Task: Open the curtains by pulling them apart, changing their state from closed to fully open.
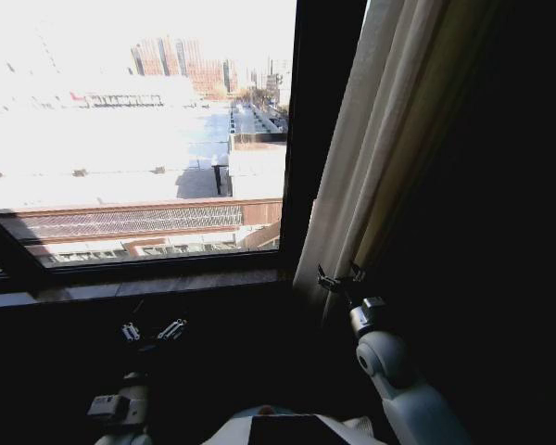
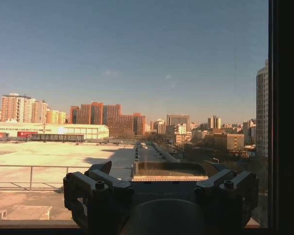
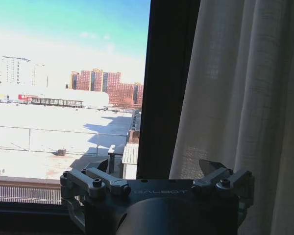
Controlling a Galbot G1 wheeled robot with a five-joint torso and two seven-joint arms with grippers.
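- Curtain (image 1: 380, 139): sheer, off-white fabric with a fine woven texture, gathered into tight vertical pleats. It hangs at the right of the window (image 1: 139, 130), bunched against the dark upright frame (image 1: 315, 130). The glass to the left of the frame is uncovered, with rooftops and red-brown blocks beyond.
- In the right wrist view the curtain (image 3: 235, 88) shows its weave plainly; daylight passes through the near folds, and the folds farther from the frame are in shade.
- Curtain reaches down below sill (image 1: 157, 283) level, past the right gripper, its lower edge lost in the dark.
- Right gripper (image 1: 341, 278): raised at the curtain, close against the folds. Fingers spread wide and holding nothing, as the right wrist view (image 3: 157, 171) confirms; whether a fingertip touches the cloth cannot be told.
- Left gripper (image 1: 153, 331): low, below the sill, well apart from the curtain. Fingers spread wide and empty; in the left wrist view (image 2: 159, 174) it faces the bare glass.
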